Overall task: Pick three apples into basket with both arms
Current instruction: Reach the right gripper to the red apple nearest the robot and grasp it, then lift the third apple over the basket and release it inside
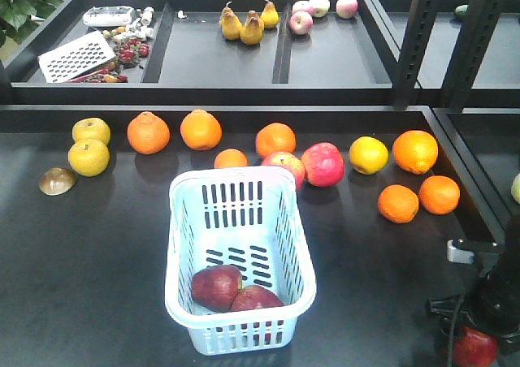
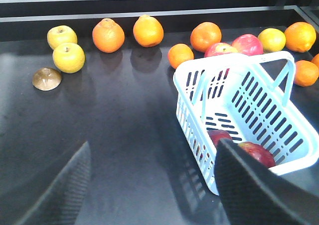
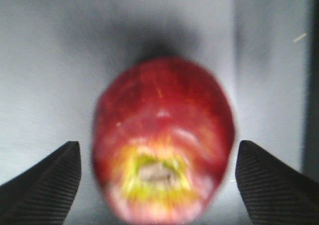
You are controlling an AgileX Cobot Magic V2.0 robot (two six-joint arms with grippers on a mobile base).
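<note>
The pale blue basket (image 1: pixel 180 245) stands in the middle of the dark table. Two dark red apples (image 1: pixel 216 287) (image 1: pixel 258 300) lie side by side at its near end, also seen in the left wrist view (image 2: pixel 219 135) (image 2: pixel 256 153). A third dark red apple (image 1: pixel 474 347) lies on the table at the bottom right, under the right arm (image 1: pixel 496 294). My right gripper (image 3: pixel 158 150) is open, one finger on each side of this apple (image 3: pixel 164 105), with gaps on both sides. My left gripper (image 2: pixel 153 144) is open and empty over bare table, left of the basket (image 2: pixel 259 60).
Oranges (image 1: pixel 149 132), two yellow apples (image 1: pixel 88 157), two pink-red apples (image 1: pixel 322 164) and a yellow fruit (image 1: pixel 368 154) lie in a row behind the basket. A brown cap-shaped object (image 1: pixel 58 181) is at the left. Pears (image 1: pixel 241 26) sit on the back shelf. Black posts (image 1: pixel 422 34) rise at the right.
</note>
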